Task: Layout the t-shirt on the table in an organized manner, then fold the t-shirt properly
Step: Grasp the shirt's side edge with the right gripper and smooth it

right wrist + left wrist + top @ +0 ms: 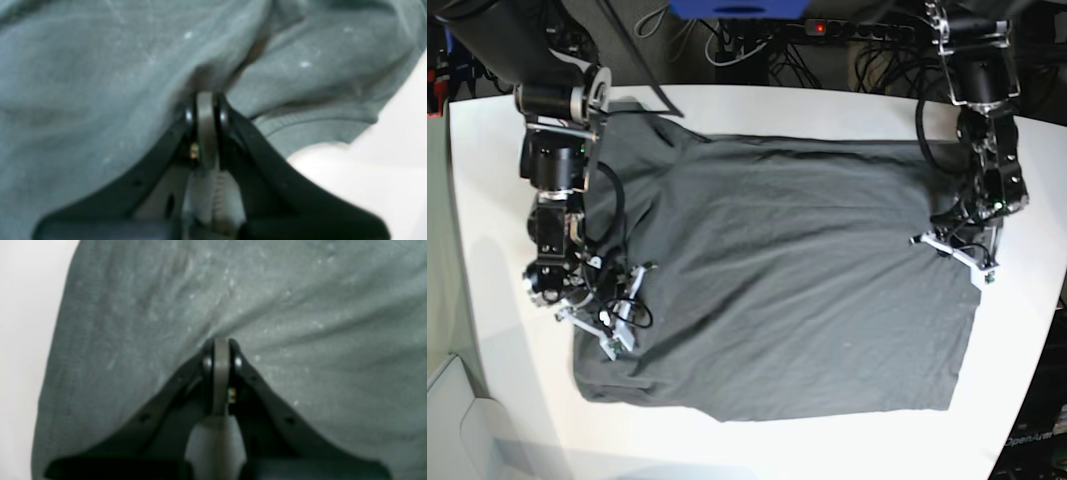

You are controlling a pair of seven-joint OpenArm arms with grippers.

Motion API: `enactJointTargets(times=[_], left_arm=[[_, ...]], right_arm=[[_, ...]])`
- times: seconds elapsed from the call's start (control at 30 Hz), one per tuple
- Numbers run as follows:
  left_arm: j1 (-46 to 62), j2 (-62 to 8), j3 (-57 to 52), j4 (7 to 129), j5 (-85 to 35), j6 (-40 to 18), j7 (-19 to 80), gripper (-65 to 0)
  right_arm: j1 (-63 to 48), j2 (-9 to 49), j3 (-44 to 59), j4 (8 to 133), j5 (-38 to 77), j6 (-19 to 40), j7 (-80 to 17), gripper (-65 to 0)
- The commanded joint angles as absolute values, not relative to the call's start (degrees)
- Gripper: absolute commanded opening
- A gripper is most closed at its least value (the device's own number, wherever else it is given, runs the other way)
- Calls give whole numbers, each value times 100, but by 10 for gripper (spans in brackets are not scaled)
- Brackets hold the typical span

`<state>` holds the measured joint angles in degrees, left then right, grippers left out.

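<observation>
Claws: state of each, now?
Left claw: shut on the t-shirt.
Right claw: shut on the t-shirt.

both arms are black, built of stacked cylindrical joints with silver bands and loose black cables looping alongside. the left gripper (221, 345) has two glossy black fingers flaring into a wide v, with small screw holes. the right gripper (204, 100) matches, showing a brass-coloured fitting.
</observation>
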<state>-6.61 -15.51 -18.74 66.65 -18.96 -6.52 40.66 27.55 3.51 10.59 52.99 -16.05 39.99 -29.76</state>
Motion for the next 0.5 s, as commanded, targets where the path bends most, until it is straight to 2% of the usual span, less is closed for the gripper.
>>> enactJointTargets(times=[0.0,0.1,0.37,0.47], left_arm=[[-567,-1684,-1903,6615,-1631,-479,4523,-650],[-549,-1727,-1903,6615,-1631,-479,4558,-650],[-154,-1824,-1903,7248,-1631,-479,4576,-650],[13,-1833,-1903,7618,-1631,-479,4998,-650]], right_arm=[[2747,374,1042,5393,-1560,4000,-2967,-644],[2220,374,1024,5859,-1569,4000,-2993,-644],[92,365,971,8242,-1569,4000,-2985,-644],[-488,409,655,8892,-1569,4000,-2985,-644]])
